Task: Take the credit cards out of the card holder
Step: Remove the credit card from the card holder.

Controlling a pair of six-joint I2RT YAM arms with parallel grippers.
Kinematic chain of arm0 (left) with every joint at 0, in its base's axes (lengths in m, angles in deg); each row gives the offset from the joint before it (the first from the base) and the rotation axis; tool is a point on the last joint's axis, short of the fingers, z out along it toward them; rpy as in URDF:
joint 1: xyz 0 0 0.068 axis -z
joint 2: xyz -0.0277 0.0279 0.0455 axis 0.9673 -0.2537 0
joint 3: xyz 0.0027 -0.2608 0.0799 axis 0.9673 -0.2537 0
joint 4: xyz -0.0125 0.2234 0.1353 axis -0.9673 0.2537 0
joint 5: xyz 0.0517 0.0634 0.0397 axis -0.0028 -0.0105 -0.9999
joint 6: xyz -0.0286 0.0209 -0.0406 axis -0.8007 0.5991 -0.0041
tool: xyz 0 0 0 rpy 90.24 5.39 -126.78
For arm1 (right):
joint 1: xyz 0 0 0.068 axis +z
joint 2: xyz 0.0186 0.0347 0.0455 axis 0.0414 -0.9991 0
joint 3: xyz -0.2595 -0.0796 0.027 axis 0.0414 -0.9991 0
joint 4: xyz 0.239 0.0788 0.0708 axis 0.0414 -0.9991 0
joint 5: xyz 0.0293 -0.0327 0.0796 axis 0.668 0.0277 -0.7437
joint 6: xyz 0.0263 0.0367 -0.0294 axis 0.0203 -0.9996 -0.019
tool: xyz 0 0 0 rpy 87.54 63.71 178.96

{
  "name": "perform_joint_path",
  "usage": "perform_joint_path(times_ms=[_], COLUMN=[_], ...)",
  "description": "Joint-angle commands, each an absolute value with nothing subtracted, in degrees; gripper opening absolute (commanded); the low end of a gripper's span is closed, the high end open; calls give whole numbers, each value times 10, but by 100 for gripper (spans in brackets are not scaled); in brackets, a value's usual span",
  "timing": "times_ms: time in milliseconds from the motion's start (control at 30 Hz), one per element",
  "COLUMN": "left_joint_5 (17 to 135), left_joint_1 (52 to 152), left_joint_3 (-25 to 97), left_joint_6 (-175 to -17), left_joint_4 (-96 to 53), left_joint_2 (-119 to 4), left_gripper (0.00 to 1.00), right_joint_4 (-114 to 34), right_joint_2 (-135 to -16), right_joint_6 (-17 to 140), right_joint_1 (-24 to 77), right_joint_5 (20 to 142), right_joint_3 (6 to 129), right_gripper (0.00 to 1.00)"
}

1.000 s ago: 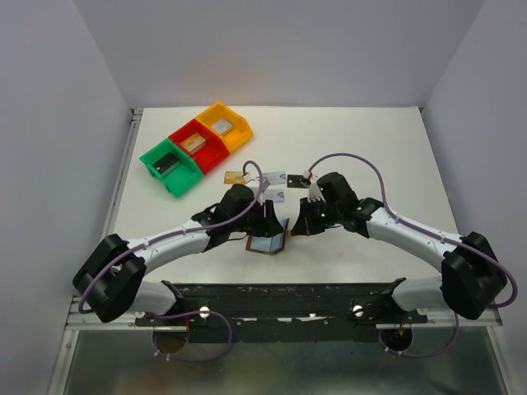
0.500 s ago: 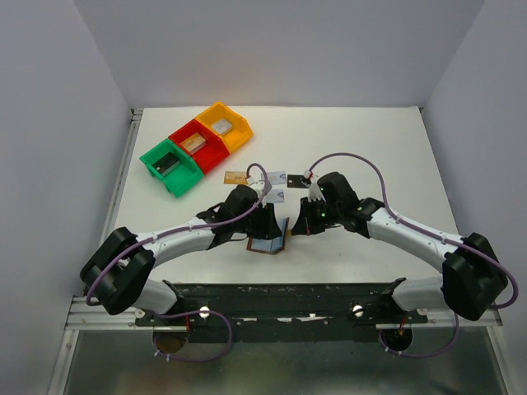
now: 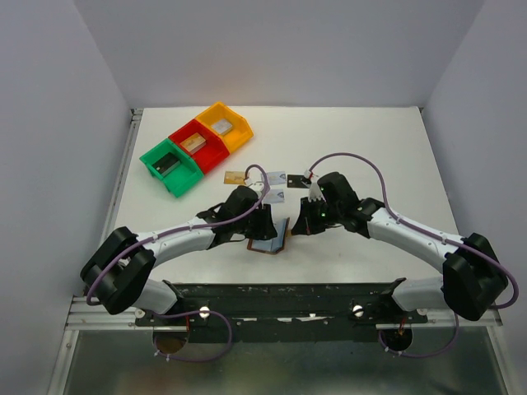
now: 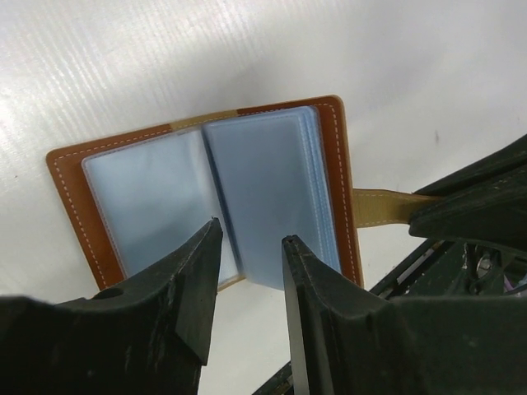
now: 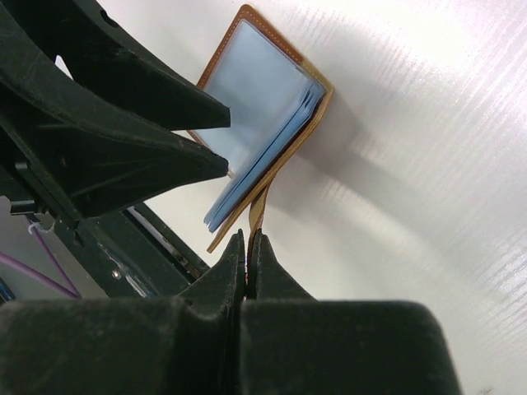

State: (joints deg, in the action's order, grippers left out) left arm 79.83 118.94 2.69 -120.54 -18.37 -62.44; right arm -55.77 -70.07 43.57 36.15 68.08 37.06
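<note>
The brown card holder (image 3: 268, 240) lies open on the table, its light-blue sleeves (image 4: 268, 193) facing up. My left gripper (image 4: 251, 234) is open, hovering just above the near edge of the sleeves and holding nothing; it is also in the top view (image 3: 262, 220). My right gripper (image 5: 249, 239) is shut on the holder's brown snap tab (image 5: 259, 214), which lifts the right cover. A gold-tan credit card (image 3: 235, 177) and two silvery light-blue cards (image 3: 274, 177) (image 3: 276, 195) lie on the table behind the arms. A black card lies next to the silvery ones. I cannot tell whether the sleeves hold cards.
Green (image 3: 169, 167), red (image 3: 198, 146) and yellow (image 3: 223, 125) bins stand in a row at the back left, each with a block inside. The black rail of the arm bases (image 3: 280, 292) runs along the near edge, close in front of the holder.
My left arm has shifted a little to the right and its gripper has come down closer over the holder. The right gripper has kept hold of the tab.
</note>
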Motion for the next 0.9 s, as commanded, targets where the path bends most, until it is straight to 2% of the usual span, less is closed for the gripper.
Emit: perform_joint_path(times_ms=[0, 67, 200, 300, 867], left_joint_5=[757, 755, 779, 802, 841], left_joint_1=[1192, 1192, 1192, 1192, 1192], left_joint_3=[34, 25, 12, 19, 55], left_joint_6=[-1210, -1209, -1208, -1202, -1191], left_joint_4=[-158, -174, -217, -231, -224], left_joint_2=[-612, -600, -580, -584, -650], left_gripper=[47, 49, 63, 67, 64], right_joint_4=[-548, -548, -548, -546, -550], right_joint_2=[-691, -691, -692, -694, -681], right_joint_6=[434, 436, 437, 438, 441], right_joint_1=[359, 359, 359, 357, 339], right_joint_5=[691, 689, 685, 678, 659], right_joint_3=[363, 363, 362, 361, 361], right_gripper=[0, 0, 0, 0, 0])
